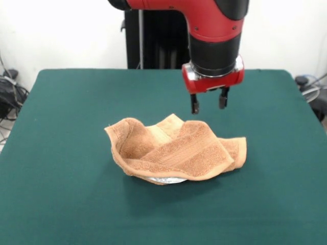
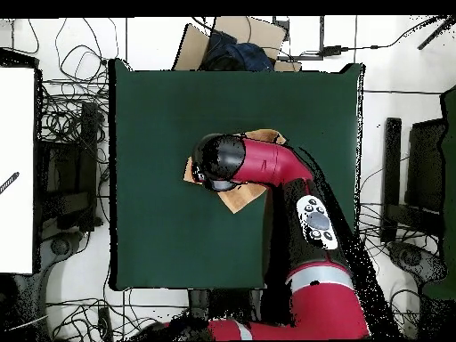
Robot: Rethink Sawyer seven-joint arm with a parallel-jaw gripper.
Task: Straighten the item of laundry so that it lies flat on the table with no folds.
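Observation:
The orange-brown terry towel lies crumpled near the middle of the dark green table, its edges curled up and folded over each other. A small whitish patch shows under its front edge. My gripper hangs open and empty, its fingers a little above the towel's far right part and apart from it. In the overhead view the arm's wrist covers most of the towel and hides the gripper; only the towel's corners stick out on the table.
The black pedestal stands behind the table's far edge. A cardboard box sits beyond one table edge in the overhead view. Cables lie on the floor around the table, and a white panel stands at the left.

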